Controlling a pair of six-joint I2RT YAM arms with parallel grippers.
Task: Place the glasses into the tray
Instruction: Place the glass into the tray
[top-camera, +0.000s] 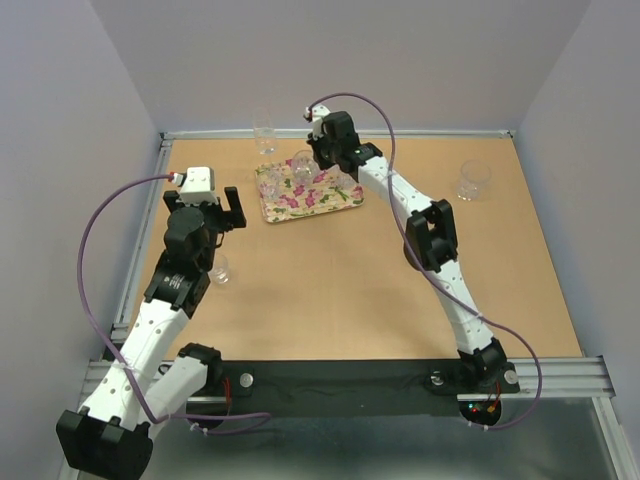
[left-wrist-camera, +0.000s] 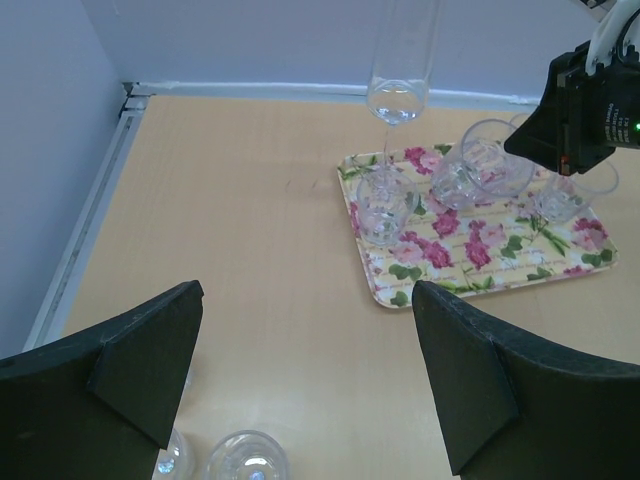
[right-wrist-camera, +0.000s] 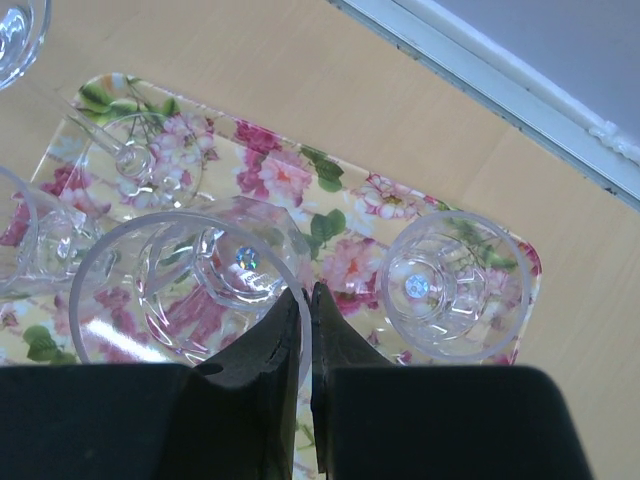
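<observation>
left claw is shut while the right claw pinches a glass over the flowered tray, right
Not quite: the left claw is wide open, as the left wrist view shows. The right claw does pinch a glass over the tray.

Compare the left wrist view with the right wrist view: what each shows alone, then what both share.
Left wrist only: the open left gripper and two loose glasses off the tray. Right wrist only: a close view of the tips of the right gripper shut on the rim of the big glass. Both: the right gripper, the flowered tray, the big glass, the stemmed glass and a small glass on the tray.
</observation>
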